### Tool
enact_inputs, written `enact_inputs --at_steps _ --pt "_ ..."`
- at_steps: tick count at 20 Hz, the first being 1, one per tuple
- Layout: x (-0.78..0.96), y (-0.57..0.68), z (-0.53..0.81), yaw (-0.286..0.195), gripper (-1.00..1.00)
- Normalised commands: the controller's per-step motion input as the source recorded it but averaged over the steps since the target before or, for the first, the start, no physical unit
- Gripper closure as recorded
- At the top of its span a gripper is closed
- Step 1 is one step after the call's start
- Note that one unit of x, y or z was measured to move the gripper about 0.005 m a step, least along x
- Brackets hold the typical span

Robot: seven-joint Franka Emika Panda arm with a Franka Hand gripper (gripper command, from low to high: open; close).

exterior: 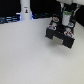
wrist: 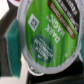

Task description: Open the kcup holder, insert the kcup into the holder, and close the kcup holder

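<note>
Kcup sits gripped in the claw, arm reaching down over the kcup holder.

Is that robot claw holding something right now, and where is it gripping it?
Yes, the gripper holds the kcup, apparently by its sides; the exact contact is hidden.

Lab-type robot test bench, not a home: plain white tabletop, dark cluttered backdrop, white stand-like object at the far edge, and a lone black kcup holder set out as a staged prop.
</note>
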Motion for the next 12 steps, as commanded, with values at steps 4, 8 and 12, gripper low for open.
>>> enact_inputs --at_steps 4,8,12 --pt "-0.14 0.04 -0.25 0.073 1.00" --pt "-0.13 0.01 -0.26 0.061 1.00" --pt "-0.09 0.01 -0.21 0.033 1.00"
